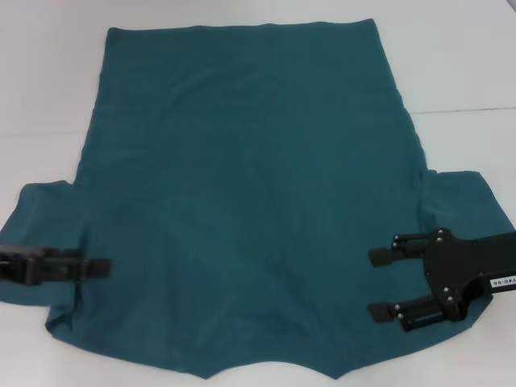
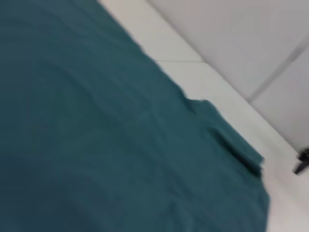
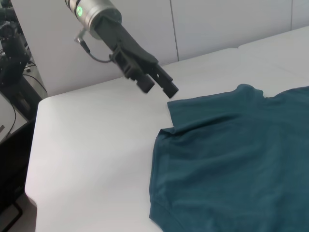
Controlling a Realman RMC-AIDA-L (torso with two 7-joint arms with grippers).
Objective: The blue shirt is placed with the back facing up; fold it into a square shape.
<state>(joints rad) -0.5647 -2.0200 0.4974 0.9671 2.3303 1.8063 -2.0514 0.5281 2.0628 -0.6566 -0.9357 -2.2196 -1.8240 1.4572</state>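
Note:
The blue shirt (image 1: 250,185) lies spread flat on the white table (image 1: 48,81), hem far from me, collar at the near edge, and both short sleeves out to the sides. It also shows in the left wrist view (image 2: 96,135) and the right wrist view (image 3: 241,159). My left gripper (image 1: 98,268) hovers over the shirt's left side by the left sleeve, turned edge-on. In the right wrist view (image 3: 159,87) its fingers stand slightly apart and hold nothing. My right gripper (image 1: 379,284) is open and empty over the right side by the right sleeve, pointing inward.
The table (image 3: 96,135) extends past the shirt on all sides. A seam (image 1: 468,109) crosses it at the right. Dark equipment (image 3: 9,48) stands beyond the table's near edge, with white wall panels behind.

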